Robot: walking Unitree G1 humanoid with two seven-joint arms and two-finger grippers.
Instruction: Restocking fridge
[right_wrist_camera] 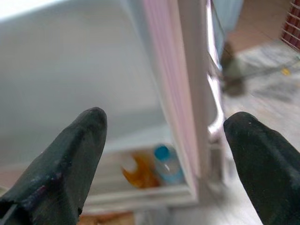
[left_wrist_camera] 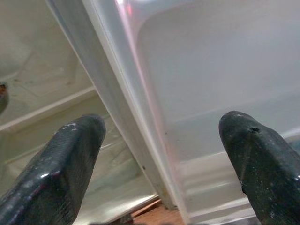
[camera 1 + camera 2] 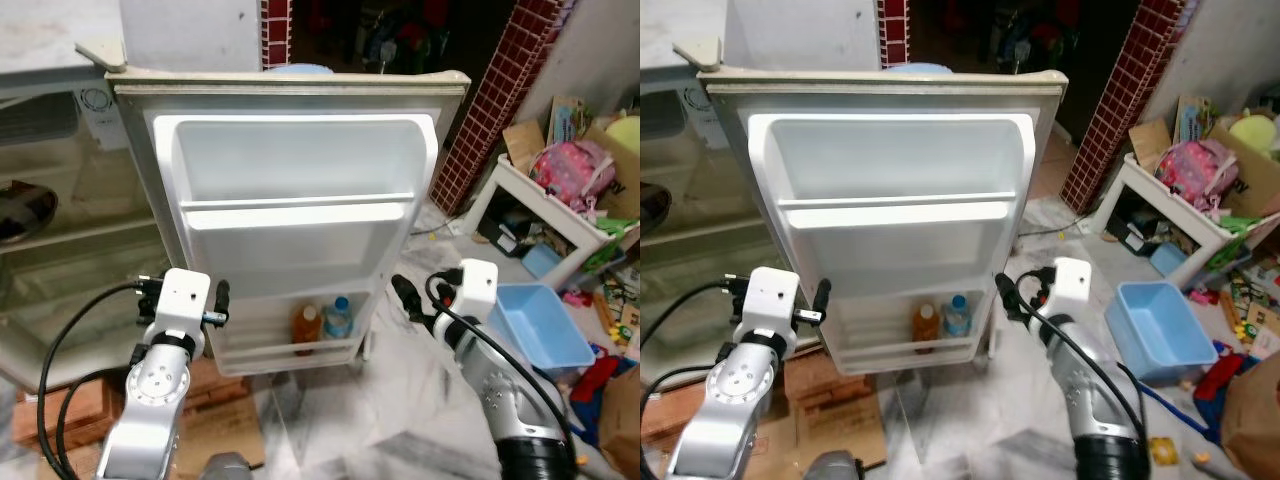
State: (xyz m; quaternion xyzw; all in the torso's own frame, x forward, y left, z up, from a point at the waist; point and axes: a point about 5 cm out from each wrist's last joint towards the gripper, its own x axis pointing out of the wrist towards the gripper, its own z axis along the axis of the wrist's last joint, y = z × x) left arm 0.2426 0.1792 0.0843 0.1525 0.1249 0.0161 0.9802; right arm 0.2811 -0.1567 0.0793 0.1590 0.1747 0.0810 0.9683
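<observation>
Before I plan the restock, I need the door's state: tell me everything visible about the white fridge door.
The white plastic fridge door stands wide open, its inner side facing the robot. Two moulded upper shelves look bare; the bottom rack holds an orange-liquid bottle beside a blue-capped bottle. Both open grippers flank its lower edges without touching.

orange bottle (image 3: 307, 328) label unreadable, fridge interior (image 3: 60, 250) cut off

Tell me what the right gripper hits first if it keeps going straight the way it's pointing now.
Most likely the outer edge of the open fridge door: the right gripper is open and straddles that edge. Past it stand the orange bottle and blue-capped bottle in the bottom shelf. Depth is unclear.
</observation>
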